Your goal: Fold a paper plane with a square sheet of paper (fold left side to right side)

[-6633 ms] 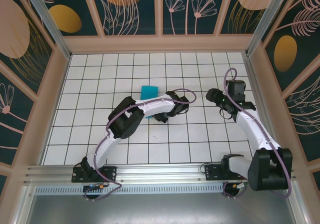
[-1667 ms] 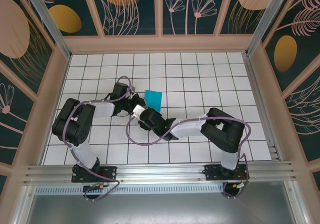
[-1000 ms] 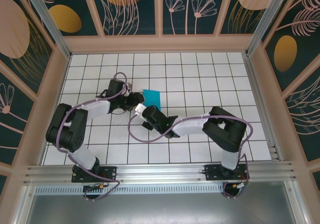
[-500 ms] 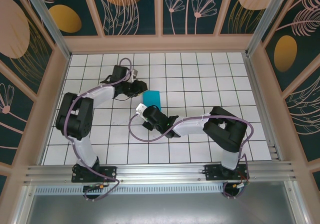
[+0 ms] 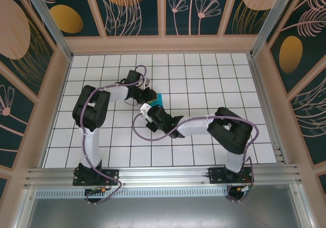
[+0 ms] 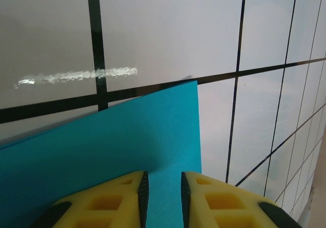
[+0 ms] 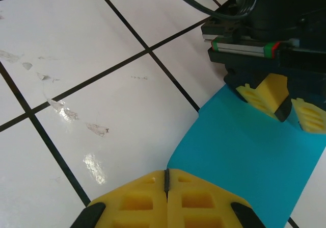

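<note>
Because a left-over-right fold needs one edge carried while the rest is kept from sliding, both arms crowd onto one spot in the overhead view. The left gripper (image 5: 150, 95) sits near the middle of the white tiled table (image 5: 204, 80). The square sheet of paper (image 5: 160, 101) shows as a small teal patch touching it on the right-arm side, and the right gripper (image 5: 148, 108) is just beside it on the near side. From the left wrist, that gripper's yellow fingers (image 6: 122, 197) are drawn almost together, with teal showing through the thin slit between them. They lie over the face of the sheet (image 6: 102, 146), not around an edge, so I judge them to be pinning it or hovering; contact cannot be told. From the right wrist, the right gripper (image 7: 166, 173) has its fingers pressed tight together, and the curled near corner of the sheet (image 7: 244, 151) runs straight into their seam, which reads as a pinch on the paper. The left gripper (image 7: 288, 117) stands at the sheet's opposite edge. Nothing here serves as a container; the table alone bears the sheet.
</note>
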Robot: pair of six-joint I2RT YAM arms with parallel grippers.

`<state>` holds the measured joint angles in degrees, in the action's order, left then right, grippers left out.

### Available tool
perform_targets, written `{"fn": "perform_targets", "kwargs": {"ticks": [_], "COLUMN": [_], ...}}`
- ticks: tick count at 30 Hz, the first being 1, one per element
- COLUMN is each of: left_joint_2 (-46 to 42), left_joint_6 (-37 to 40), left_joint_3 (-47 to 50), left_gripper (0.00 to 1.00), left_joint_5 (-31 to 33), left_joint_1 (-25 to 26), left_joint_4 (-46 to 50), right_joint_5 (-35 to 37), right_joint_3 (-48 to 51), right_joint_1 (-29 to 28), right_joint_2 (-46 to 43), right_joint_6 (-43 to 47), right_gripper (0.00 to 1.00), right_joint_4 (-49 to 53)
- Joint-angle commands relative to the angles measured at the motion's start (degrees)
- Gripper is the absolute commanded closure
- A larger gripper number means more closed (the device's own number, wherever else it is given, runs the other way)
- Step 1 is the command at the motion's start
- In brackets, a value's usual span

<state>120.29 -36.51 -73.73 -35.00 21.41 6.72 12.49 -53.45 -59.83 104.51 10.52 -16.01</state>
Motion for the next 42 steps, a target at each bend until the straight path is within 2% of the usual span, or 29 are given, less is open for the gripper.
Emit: {"fn": "perform_targets", "kwargs": {"ticks": [1,9,18,26,42], "left_joint_2": [2.3,3.7,4.1,4.6,4.4], "left_joint_6": [2.7,4.3,4.8,4.6,4.5], "left_joint_3": [-1.0,-1.5,-1.9,-2.3,-2.0], "left_gripper": [0.74,0.76,0.77,0.78,0.79], "left_joint_5": [1.8,2.2,2.4,2.3,2.6], "left_joint_1": [0.3,0.5,0.7,1.0,1.1], "left_joint_4": [2.5,3.7,4.0,3.9,3.6], "right_joint_5": [-5.6,-21.0,-29.7,-31.4,-30.4], "right_joint_3": [-0.2,-1.3,-2.4,-4.7,-7.1], "right_joint_1": [1.9,9.6,16.3,18.7,20.6], "right_joint_2": [-1.1,-0.8,0.8,3.0,6.1], "right_joint_6": [-2.6,-8.4,-13.3,-14.6,-17.7], "right_gripper": [1.0,1.0,1.0,1.0,1.0], "right_joint_4": [1.7,4.4,5.0,6.9,8.9]}}
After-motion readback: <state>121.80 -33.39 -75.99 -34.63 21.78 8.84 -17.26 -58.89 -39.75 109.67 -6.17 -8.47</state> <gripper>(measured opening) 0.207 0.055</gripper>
